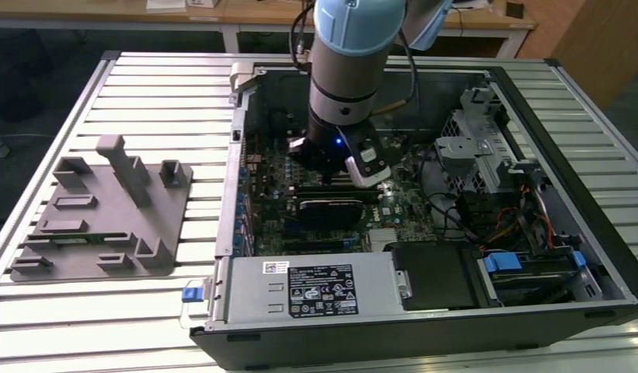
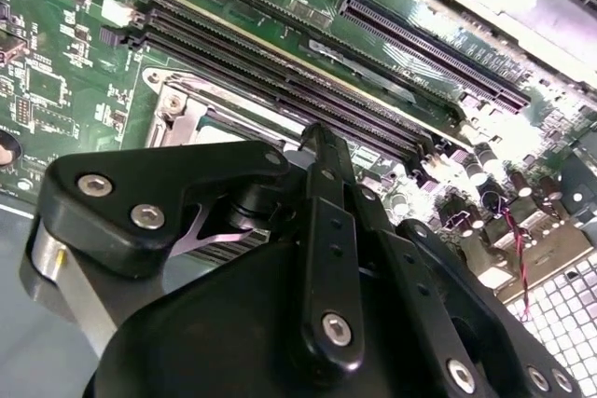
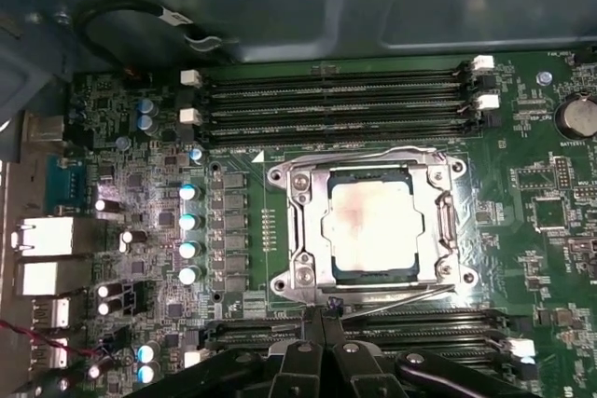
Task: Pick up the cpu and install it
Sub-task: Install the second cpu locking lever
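Note:
The cpu (image 3: 373, 228), a square chip with a silver top, lies flat inside the metal-framed socket (image 3: 297, 230) on the green motherboard (image 3: 532, 230). The socket frame sits around its edges. In both wrist views my gripper (image 3: 322, 316) (image 2: 317, 142) hangs just beside one edge of the socket, with its black fingers pressed together and nothing between them. A thin wire lever (image 3: 396, 298) of the socket runs out from right beside the fingertips. In the exterior view the arm reaches down into the open computer case, and the gripper (image 1: 334, 172) hangs over the motherboard.
Memory slots (image 3: 336, 90) flank the socket on two sides. In the exterior view a black square block (image 1: 334, 210) lies on the board below the wrist, the power supply (image 1: 308, 289) fills the case's front, and a grey fixture (image 1: 101, 210) stands at the exterior view's left.

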You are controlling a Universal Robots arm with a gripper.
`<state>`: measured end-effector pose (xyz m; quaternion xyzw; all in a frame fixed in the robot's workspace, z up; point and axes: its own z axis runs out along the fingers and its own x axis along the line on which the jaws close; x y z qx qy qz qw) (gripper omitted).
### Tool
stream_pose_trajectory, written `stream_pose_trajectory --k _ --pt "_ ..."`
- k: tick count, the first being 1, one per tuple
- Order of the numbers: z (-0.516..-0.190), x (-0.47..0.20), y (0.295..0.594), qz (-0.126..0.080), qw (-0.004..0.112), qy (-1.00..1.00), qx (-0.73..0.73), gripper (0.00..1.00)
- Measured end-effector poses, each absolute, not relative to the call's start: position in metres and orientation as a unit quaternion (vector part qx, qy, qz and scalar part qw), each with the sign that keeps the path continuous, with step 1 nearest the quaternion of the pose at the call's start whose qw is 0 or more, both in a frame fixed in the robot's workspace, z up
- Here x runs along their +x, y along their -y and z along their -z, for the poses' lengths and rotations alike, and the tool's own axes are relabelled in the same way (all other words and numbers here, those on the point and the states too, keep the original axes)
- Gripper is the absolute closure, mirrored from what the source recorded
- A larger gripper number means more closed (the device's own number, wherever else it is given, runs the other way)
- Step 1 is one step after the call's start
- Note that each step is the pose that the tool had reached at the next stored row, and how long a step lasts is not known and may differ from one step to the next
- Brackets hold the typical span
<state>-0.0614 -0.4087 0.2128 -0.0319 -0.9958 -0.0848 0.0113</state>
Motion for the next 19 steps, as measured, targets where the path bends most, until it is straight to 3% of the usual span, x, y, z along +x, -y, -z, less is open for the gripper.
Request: stream_pose_trajectory --k 19 --pt "-0.200 -0.073 0.417 0.122 0.013 0.992 -0.031 0.89"
